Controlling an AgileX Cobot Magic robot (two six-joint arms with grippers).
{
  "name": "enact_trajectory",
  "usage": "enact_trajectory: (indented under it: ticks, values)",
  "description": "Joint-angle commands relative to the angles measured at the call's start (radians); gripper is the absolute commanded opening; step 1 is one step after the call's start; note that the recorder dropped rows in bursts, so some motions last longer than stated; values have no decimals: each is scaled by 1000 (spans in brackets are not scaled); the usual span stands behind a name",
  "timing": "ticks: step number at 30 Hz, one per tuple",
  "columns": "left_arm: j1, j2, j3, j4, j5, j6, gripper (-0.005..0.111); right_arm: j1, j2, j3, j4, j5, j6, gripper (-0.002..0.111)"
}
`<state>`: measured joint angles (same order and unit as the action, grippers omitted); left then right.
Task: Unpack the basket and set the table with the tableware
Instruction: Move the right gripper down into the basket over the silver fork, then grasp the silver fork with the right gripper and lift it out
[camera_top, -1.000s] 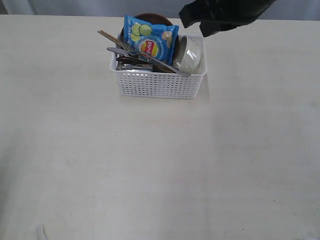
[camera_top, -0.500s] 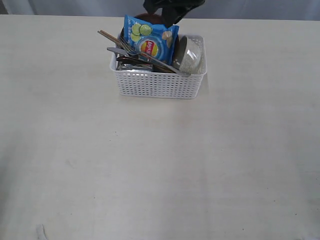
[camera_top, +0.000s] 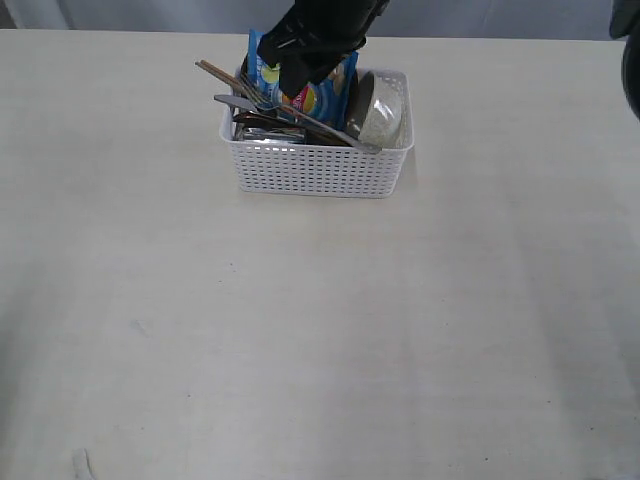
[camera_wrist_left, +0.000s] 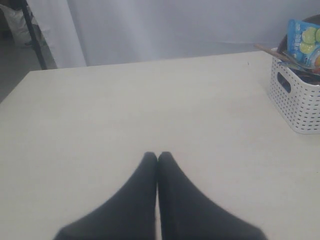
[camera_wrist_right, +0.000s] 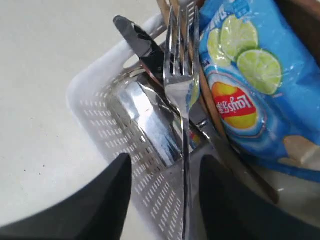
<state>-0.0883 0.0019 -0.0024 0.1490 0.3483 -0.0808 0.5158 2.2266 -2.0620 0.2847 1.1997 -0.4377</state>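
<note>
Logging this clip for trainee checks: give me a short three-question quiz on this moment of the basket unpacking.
1. True or false: the left gripper is shut, over the table, away from the basket.
2. What lies between the right gripper's open jaws? A) fork B) bowl C) plate
3. Which item in the basket is not tableware?
Key: 1 true; 2 A; 3 the blue chip bag.

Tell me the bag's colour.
The bag is blue with green lime slices and a red-yellow logo; right wrist view shows it best.
</note>
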Motion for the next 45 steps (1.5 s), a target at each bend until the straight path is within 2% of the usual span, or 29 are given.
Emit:
enact_trajectory:
  ticks: [1, 16, 18, 23, 36, 40, 45]
  values:
    - [-5, -2, 2, 5, -1, -2, 0, -1, 30, -8, -1, -6, -18, 42]
    - [-5, -2, 2, 5, -1, -2, 0, -1, 105, -8, 1, -69, -18, 40]
    - [-5, -2, 2, 5, -1, -2, 0, -1, 111, -8, 1, -69, -18, 32]
    - [-5, -2, 2, 5, -1, -2, 0, -1, 114, -8, 1, -71, -18, 0]
    - [-5, -2, 2, 5, -1, -2, 0, -1, -14, -8, 9, -29, 15, -1]
    - [-5, -2, 2, 5, -1, -2, 0, 4, -56, -8, 84, 21, 58, -1]
    - [-5, -2, 2, 5, -1, -2, 0, 66, -101, -6, 113, 21, 149, -1]
